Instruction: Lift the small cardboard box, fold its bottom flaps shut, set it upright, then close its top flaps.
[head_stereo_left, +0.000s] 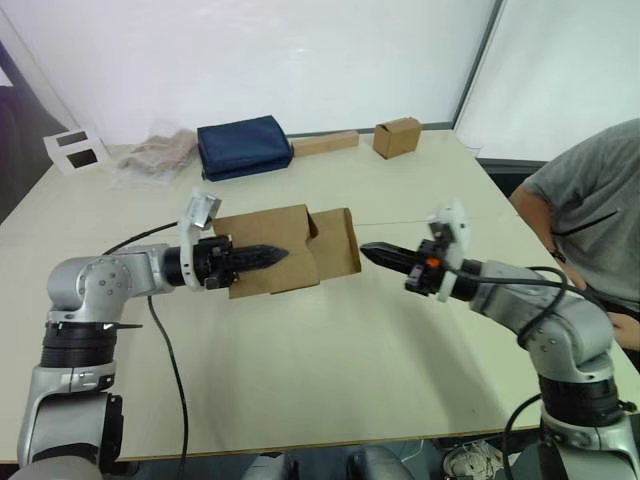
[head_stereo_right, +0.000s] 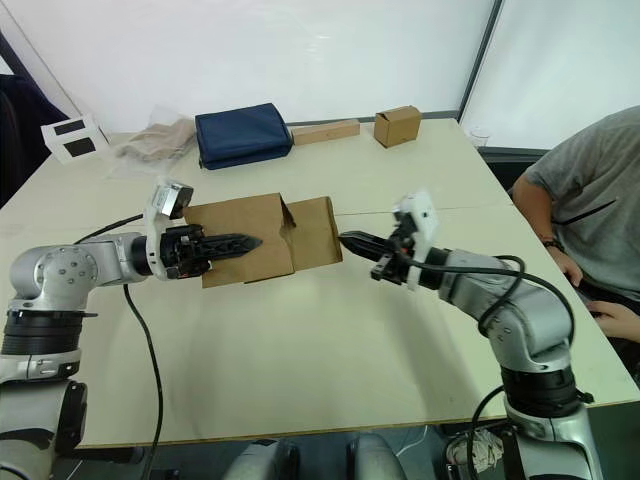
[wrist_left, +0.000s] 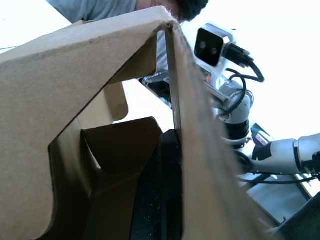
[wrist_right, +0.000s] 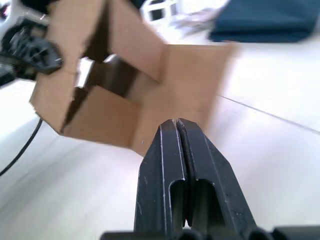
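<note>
Gripping one side wall of the small cardboard box, the left gripper has its fingers pinched on the cardboard, one inside and one outside, and carries the box clear above the table with its long axis lying sideways toward the other arm. The right gripper faces it with both fingers pressed together and nothing between them, its tip just beside the spread flaps at the near open end, apparently not touching. Pushing those flaps in looks like the right arm's job. The box's far end is hidden behind the left gripper.
</note>
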